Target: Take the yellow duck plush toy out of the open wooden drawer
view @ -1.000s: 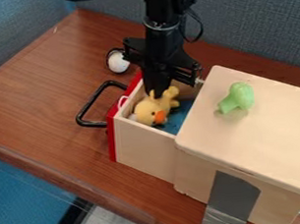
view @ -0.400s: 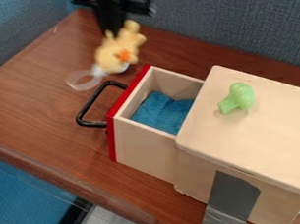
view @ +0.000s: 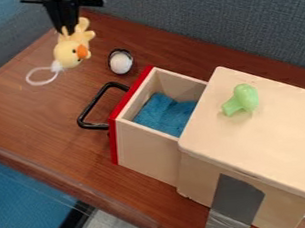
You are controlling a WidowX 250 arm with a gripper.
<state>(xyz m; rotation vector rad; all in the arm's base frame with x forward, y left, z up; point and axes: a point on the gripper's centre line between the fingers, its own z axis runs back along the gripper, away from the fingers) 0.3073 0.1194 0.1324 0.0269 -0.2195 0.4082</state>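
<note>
At right we see a wooden box [view: 272, 140] steadying a green toy [view: 246, 97] on its flat top, mid-frame an open drawer [view: 148, 149] walling in blue cloth [view: 160, 113], and upper left a gripper [view: 68, 31], jaws closed on a yellow duck [view: 67, 54], apparently at its rear, so it hangs head-down.
</note>
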